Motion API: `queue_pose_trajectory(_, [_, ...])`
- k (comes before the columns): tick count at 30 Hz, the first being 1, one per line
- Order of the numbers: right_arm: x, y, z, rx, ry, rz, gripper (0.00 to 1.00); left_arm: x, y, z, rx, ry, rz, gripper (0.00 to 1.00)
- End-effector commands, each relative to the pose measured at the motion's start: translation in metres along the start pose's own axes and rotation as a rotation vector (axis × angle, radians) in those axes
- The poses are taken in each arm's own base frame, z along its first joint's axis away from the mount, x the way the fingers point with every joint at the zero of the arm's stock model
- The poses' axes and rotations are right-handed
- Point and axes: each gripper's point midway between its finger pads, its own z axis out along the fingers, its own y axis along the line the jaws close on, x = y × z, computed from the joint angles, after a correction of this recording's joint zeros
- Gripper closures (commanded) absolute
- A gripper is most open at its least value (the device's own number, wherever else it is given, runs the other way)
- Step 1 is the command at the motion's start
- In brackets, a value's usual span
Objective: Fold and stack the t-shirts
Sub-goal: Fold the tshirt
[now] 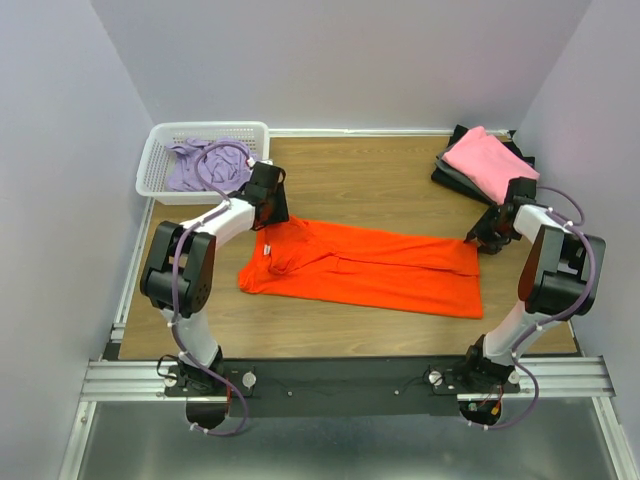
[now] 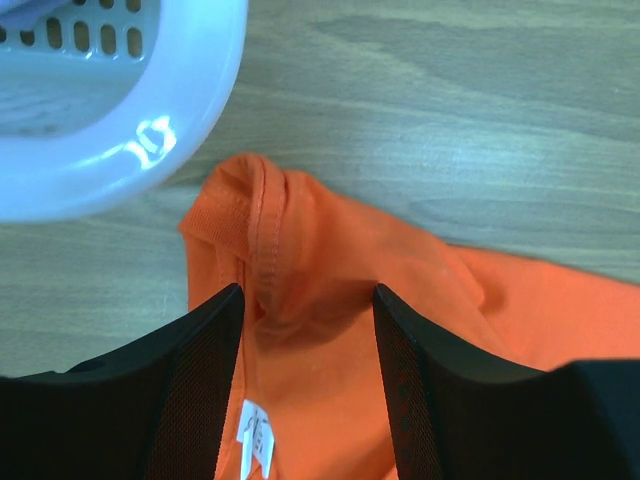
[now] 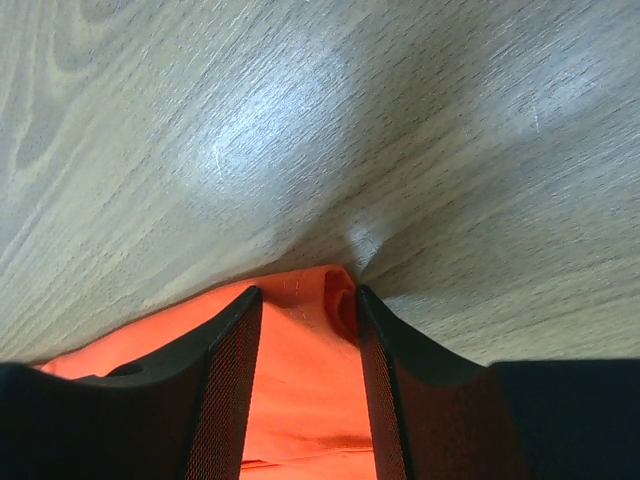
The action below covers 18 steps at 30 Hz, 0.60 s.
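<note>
A bright orange t-shirt (image 1: pixel 380 270) lies on the wooden table as a long flat strip. My left gripper (image 1: pixel 270 222) is at its upper left corner, by the collar. In the left wrist view the left gripper (image 2: pixel 308 295) is open, and the rucked collar and white neck label of the shirt (image 2: pixel 330 250) lie between the fingers. My right gripper (image 1: pixel 478 238) is at the shirt's upper right corner. In the right wrist view it (image 3: pixel 305 295) is open, with the curled corner of the shirt (image 3: pixel 300 380) between the fingers.
A white lattice basket (image 1: pixel 205 128) at the back left holds a lavender shirt (image 1: pixel 195 165); its rim (image 2: pixel 120 150) is close to the left gripper. A folded pink shirt (image 1: pixel 485 158) lies on dark folded shirts (image 1: pixel 450 172) at the back right.
</note>
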Motion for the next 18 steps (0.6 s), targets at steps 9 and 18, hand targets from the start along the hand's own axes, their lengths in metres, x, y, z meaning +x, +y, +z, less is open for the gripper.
queue_pose_trajectory(9, [0.005,-0.002,0.016,0.006,0.04,0.066,0.54,-0.026,0.007,0.025,0.007,-0.022,-0.05,0.39])
queue_pose_trajectory(18, [0.001,-0.002,0.028,0.014,0.063,0.054,0.62,-0.03,0.007,0.045,-0.01,0.005,-0.074,0.49])
